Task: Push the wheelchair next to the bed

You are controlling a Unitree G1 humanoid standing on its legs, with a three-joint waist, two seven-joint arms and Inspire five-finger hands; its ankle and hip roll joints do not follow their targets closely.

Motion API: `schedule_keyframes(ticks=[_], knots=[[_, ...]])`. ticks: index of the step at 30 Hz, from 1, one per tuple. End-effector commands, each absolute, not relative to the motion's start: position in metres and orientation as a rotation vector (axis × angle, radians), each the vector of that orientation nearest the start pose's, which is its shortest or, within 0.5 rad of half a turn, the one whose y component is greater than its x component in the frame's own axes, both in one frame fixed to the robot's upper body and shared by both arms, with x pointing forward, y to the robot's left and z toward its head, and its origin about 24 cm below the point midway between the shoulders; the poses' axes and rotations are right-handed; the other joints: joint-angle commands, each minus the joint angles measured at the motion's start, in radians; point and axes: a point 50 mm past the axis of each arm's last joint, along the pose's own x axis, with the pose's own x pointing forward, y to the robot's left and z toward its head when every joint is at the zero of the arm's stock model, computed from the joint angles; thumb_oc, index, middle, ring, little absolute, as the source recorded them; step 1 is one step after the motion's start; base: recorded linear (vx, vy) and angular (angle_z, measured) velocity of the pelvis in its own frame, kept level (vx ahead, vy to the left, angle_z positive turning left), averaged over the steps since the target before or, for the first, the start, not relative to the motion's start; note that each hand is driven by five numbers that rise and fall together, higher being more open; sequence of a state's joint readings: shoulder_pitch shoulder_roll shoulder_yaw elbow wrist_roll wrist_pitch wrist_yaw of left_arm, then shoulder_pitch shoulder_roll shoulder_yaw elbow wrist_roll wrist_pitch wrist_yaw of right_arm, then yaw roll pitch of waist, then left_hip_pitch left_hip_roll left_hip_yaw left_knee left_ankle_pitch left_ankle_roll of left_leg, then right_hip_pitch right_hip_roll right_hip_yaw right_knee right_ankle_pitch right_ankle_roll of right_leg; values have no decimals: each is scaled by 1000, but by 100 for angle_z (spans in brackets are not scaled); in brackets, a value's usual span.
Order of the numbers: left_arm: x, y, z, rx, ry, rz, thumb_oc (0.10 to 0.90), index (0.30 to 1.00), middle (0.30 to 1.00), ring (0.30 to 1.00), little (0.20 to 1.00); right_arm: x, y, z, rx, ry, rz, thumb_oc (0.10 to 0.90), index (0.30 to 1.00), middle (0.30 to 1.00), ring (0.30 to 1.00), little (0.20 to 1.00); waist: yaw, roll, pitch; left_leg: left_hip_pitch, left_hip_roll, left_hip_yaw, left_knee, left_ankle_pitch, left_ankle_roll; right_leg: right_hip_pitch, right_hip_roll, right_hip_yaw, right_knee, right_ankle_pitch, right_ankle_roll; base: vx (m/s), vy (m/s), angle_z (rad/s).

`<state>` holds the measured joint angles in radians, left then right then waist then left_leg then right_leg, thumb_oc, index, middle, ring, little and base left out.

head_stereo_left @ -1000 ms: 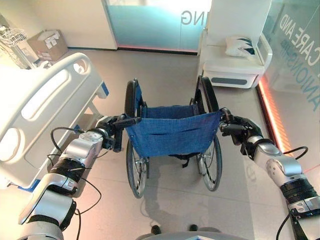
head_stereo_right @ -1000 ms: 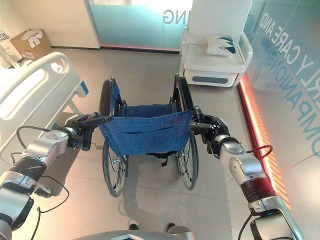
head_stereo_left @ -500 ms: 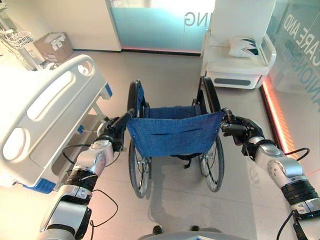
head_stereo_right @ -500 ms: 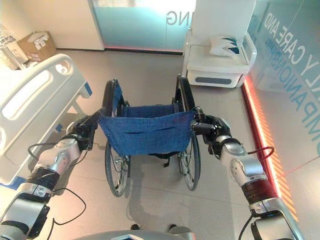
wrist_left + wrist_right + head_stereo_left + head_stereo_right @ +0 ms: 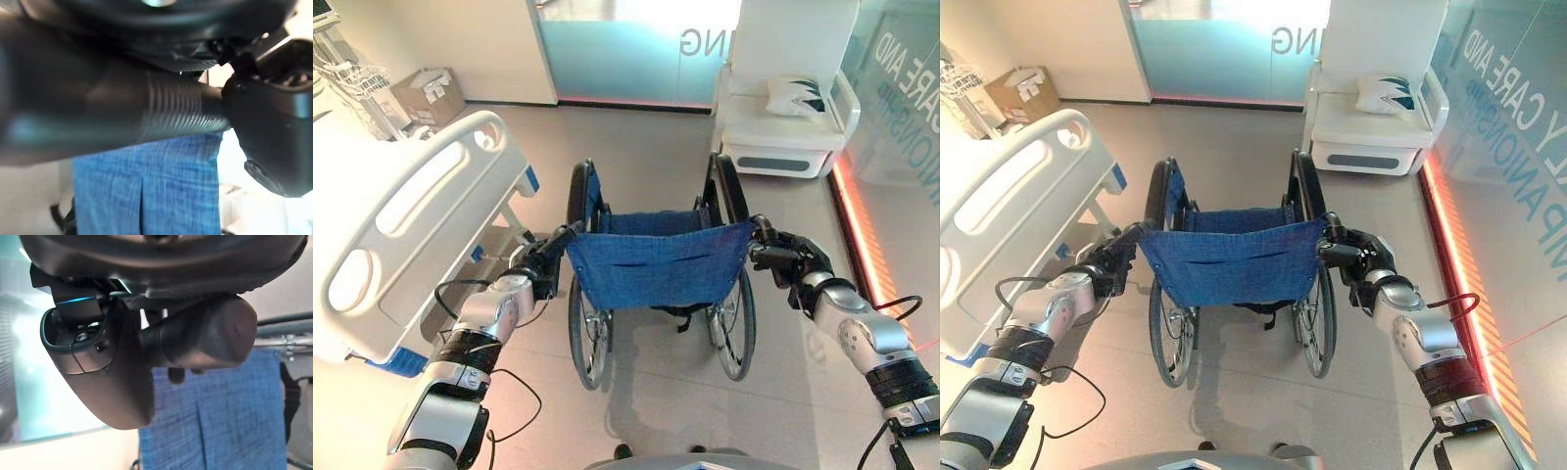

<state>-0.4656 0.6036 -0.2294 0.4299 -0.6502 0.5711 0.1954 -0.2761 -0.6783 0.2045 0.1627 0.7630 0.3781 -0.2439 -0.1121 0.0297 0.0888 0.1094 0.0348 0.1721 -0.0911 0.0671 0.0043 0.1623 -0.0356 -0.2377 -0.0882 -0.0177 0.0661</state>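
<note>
A wheelchair (image 5: 656, 264) with a blue fabric backrest and black wheels stands on the floor in front of me, facing away. My left hand (image 5: 536, 270) is open against its left push handle (image 5: 161, 112). My right hand (image 5: 793, 264) is curled round the right push handle (image 5: 205, 340). The white hospital bed (image 5: 401, 225) with moulded side rails lies to the left of the wheelchair, its near corner close to my left hand. A narrow strip of floor separates the wheelchair's left wheel from the bed frame.
A white armchair (image 5: 788, 132) with a cushion stands ahead on the right. A glass wall with an orange floor light strip (image 5: 862, 235) runs along the right. A cardboard box (image 5: 429, 96) and a wire rack sit at the far left. Frosted glass doors close the far side.
The whole scene has shifted. My left hand has turned at the handle. The wheelchair sits where it was beside the bed.
</note>
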Motion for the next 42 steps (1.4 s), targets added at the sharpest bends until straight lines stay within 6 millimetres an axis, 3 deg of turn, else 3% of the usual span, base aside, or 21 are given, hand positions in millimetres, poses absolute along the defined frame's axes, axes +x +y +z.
schedule_keyframes(ticks=[1, 9, 17, 27, 33, 42], knots=[[310, 259, 46, 250, 647, 56, 800, 900, 900, 900, 900, 291, -200, 75, 165, 237, 91, 400, 300, 300, 300, 300, 53, -10, 13, 4, -46, 55, 4, -49, -24, -54, 0, -29, 42, 27, 34, 0, 0, 0], [314, 280, 89, 316, 561, 14, 800, 900, 900, 900, 900, 291, -209, 78, 158, 251, 74, 400, 300, 300, 300, 300, 63, -1, 11, 7, -47, 52, 4, -51, -31, -45, -2, -36, 31, 32, 39, 0, 0, 0], [315, 290, 115, 379, 492, -29, 800, 900, 900, 900, 900, 293, -217, 78, 155, 254, 60, 400, 300, 300, 300, 300, 69, 8, 11, 4, -48, 45, 4, -52, -32, -46, -6, -40, 32, 28, 39, -2, 6, 2], [318, 281, 101, 451, 588, -154, 800, 900, 900, 900, 900, 291, -215, 69, 146, 282, 69, 400, 300, 300, 300, 300, 55, 7, 2, 8, -45, 54, 4, -54, -30, -42, -1, -31, 25, 30, 38, 0, 0, 0], [330, 271, 104, 425, 497, -97, 800, 900, 900, 900, 900, 291, -210, 62, 154, 307, 75, 400, 300, 300, 300, 300, 42, 1, -2, 14, -46, 60, 4, -55, -30, -40, 6, -17, 21, 32, 37, 12, -1, 0], [342, 250, 86, 375, 492, -51, 800, 900, 900, 900, 900, 292, -197, 51, 149, 351, 104, 400, 300, 300, 300, 300, 19, -10, -4, 16, -42, 75, 4, -54, -27, -45, 15, 9, 24, 32, 31, 41, 8, 1]])
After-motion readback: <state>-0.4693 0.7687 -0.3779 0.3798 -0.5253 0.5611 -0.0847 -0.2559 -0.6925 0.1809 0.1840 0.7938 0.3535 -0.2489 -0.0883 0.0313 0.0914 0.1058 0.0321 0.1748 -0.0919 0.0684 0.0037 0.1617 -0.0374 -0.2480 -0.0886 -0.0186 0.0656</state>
